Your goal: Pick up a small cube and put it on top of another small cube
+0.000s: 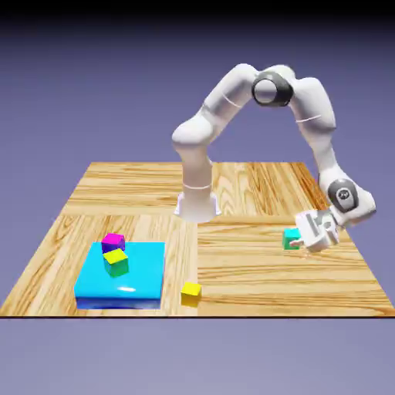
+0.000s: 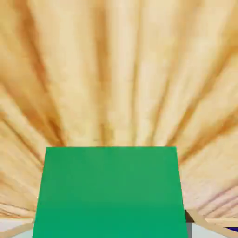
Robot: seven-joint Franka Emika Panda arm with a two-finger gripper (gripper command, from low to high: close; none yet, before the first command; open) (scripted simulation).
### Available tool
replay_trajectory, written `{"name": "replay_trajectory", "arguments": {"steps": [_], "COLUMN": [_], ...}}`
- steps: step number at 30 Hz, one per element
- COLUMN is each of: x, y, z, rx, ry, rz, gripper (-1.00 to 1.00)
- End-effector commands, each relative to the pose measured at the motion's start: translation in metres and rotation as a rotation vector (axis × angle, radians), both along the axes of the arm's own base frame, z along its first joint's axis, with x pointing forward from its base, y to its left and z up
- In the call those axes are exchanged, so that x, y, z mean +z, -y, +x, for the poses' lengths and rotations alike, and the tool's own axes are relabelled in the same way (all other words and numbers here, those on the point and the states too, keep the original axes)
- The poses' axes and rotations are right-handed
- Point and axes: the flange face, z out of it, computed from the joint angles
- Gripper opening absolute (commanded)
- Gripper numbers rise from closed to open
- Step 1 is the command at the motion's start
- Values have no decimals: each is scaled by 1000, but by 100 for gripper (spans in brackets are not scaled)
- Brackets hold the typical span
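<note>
The small cube point(image 1: 291, 239), teal-green with a turquoise top, is at the exterior view's right, low over the wooden table point(image 1: 231, 262). My gripper point(image 1: 299, 244) reaches it from the right with the hand tilted sideways, and its fingers are around the cube. In the hand view the small cube's point(image 2: 110, 193) green face fills the bottom middle and hides most of both fingertips. Only a dark sliver of the right fingertip point(image 2: 188, 216) shows, tight against the cube's edge. The gripper looks shut on this cube.
A flat cyan block point(image 1: 131, 284) lies at the exterior view's front left. On it sit a magenta cube point(image 1: 113, 241) and a green cube with a yellow-green top point(image 1: 116, 263). A yellow cube point(image 1: 190, 292) rests on the table beside the block.
</note>
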Motion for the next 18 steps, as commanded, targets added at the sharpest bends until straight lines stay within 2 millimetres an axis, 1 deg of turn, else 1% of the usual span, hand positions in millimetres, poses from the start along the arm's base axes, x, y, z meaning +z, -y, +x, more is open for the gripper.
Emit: {"name": "replay_trajectory", "arguments": {"steps": [1, 3, 5, 6, 8, 10, 12, 14, 16, 18], "x": [0, 15, 32, 40, 57, 74, 90, 104, 117, 128], "y": [0, 39, 85, 112, 169, 230, 295, 361, 427, 490], "z": [0, 65, 121, 147, 190, 224, 246, 259, 260, 252], "rx": [2, -9, -20, -25, -35, -46, -57, -70, -82, -95], "ry": [1, 36, 63, 74, 89, 94, 90, 77, 55, 27], "rz": [0, 15, 21, 22, 19, 13, 5, -2, -6, -5], "gripper": [-100, -100, -100, -100, -100, -100, -100, -100, -100, -100]}}
